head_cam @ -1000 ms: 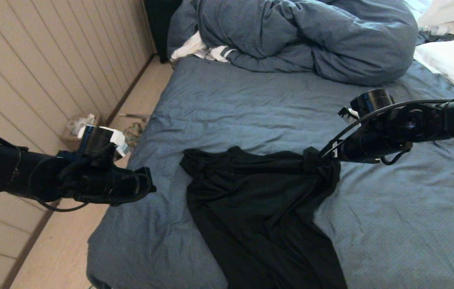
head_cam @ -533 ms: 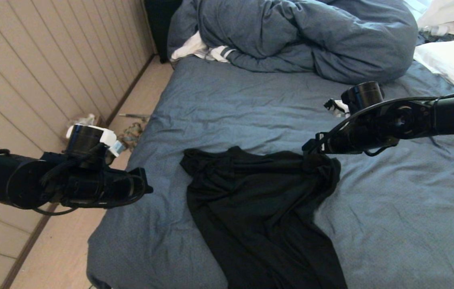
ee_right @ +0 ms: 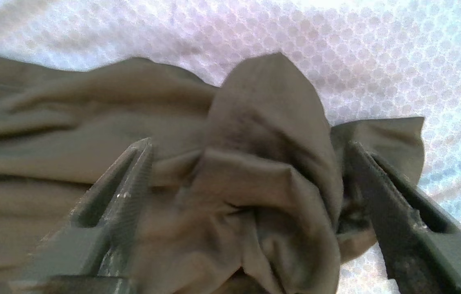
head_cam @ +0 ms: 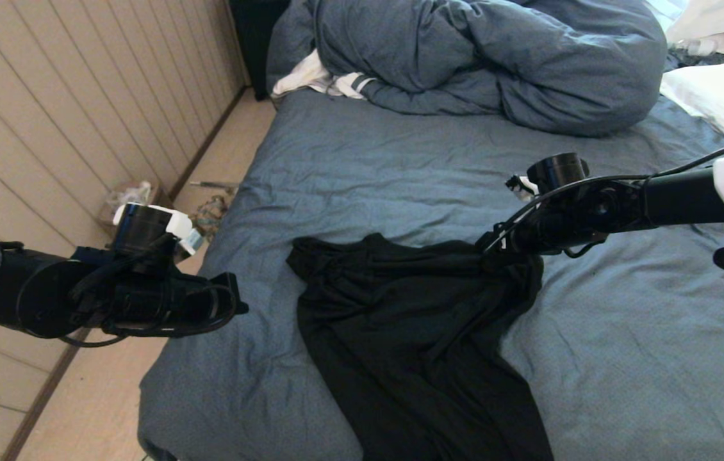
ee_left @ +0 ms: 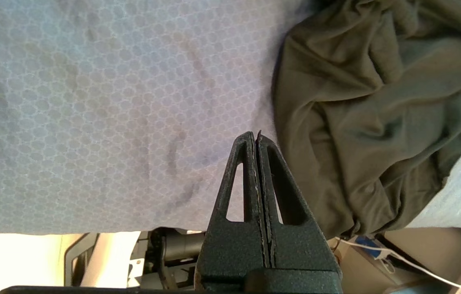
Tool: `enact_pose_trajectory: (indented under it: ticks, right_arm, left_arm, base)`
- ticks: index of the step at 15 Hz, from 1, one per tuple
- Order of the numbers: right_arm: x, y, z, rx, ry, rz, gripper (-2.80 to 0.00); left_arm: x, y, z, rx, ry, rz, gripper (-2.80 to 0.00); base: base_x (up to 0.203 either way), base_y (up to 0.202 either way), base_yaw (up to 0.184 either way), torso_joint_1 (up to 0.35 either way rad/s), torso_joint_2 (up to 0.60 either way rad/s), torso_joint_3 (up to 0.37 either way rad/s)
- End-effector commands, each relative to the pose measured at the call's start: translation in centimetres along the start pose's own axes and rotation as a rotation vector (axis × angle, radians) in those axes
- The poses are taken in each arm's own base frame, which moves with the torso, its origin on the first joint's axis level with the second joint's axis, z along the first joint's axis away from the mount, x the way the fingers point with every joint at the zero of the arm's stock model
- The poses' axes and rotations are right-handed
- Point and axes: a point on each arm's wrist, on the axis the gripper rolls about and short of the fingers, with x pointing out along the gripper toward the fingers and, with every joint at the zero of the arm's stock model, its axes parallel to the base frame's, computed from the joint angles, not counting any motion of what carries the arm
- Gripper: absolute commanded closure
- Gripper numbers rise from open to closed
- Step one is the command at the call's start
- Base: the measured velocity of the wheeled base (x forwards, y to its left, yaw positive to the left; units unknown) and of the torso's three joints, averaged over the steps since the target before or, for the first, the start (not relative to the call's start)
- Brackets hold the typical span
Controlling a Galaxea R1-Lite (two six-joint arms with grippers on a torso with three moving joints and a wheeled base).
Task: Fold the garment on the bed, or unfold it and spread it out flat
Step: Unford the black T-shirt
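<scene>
The black garment (head_cam: pixel 413 333) lies crumpled on the slate-blue bed (head_cam: pixel 368 166), running from mid-bed toward the near edge, plain side up. My right gripper (head_cam: pixel 490 246) is at its bunched far right corner; in the right wrist view it is open (ee_right: pixel 247 143), its fingers (ee_right: pixel 128 179) set wide either side of a raised fold of the garment (ee_right: pixel 263 155). My left gripper (head_cam: pixel 234 301) hovers over the bed's left edge, apart from the garment. In the left wrist view it is shut (ee_left: pixel 255 136) on nothing, above the sheet, the garment (ee_left: pixel 369 102) beside it.
A bunched blue-grey duvet (head_cam: pixel 477 57) fills the far end of the bed, with white striped cloth (head_cam: pixel 317 80) at its left and a white pillow (head_cam: pixel 721 96) at the far right. A panelled wall (head_cam: pixel 48 128) and floor clutter (head_cam: pixel 138 195) lie left of the bed.
The right arm has reached leftward and lowered, its open gripper staying at the garment's bunched corner. The left arm rose slightly and came back down. The garment has barely shifted.
</scene>
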Motion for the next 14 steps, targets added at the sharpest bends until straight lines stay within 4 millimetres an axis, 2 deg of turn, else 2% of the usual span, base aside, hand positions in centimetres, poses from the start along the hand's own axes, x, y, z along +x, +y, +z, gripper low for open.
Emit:
enact_pose_trajectory:
  ticks: [1, 7, 10, 14]
  right_arm:
    - [0.8, -0.1, -0.6, 0.001, 0.027, -0.002, 0.00]
    - [-0.1, -0.3, -0.2, 0.006, 0.009, -0.004, 0.00]
    - [-1.9, -1.1, 0.7, 0.019, -0.031, -0.017, 0.00]
    - [-4.7, -3.6, 1.7, 0.053, -0.085, -0.065, 0.00]
  left_arm:
    - [0.5, 0.0, -0.2, -0.002, 0.015, 0.004, 0.00]
    - [1.0, -0.2, -0.6, 0.007, 0.033, 0.006, 0.00]
    - [1.1, -0.4, -0.9, 0.012, 0.040, 0.004, 0.00]
    - [0.9, -0.7, -1.1, 0.021, 0.042, -0.004, 0.00]
  base:
    - [0.000, 0.000, 0.000, 0.000, 0.00, 0.000]
    - [0.000, 0.000, 0.000, 0.000, 0.00, 0.000]
    - [0.000, 0.000, 0.000, 0.000, 0.00, 0.000]
    - [0.000, 0.000, 0.000, 0.000, 0.00, 0.000]
